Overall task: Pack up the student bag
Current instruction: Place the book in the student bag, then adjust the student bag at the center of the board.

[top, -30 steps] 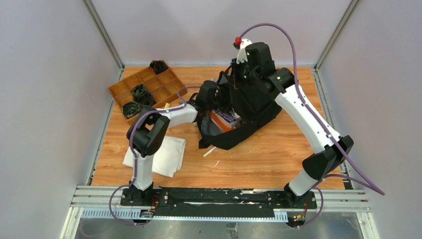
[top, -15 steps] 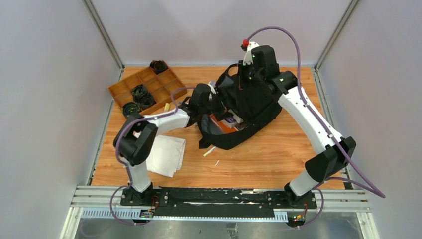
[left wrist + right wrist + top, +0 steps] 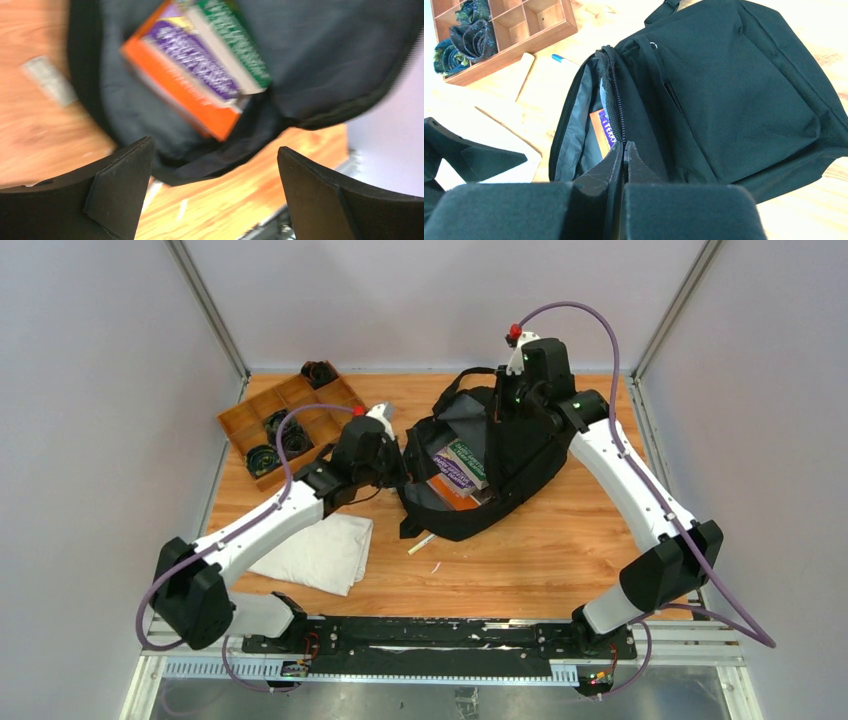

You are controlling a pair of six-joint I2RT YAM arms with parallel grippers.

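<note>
From above, the student bag (image 3: 515, 465) lies mid-table with books (image 3: 458, 466) in its mouth and my left gripper (image 3: 393, 462) just beside it. The left wrist shows those jaws wide and empty, while the right wrist shows the right gripper (image 3: 624, 150) pinched on the bag's zipper edge, holding it open. I judge loading is under way, so next the left arm should fetch another item.

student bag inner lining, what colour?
Grey lining inside the black student bag. It shows best in the right wrist view.
</note>
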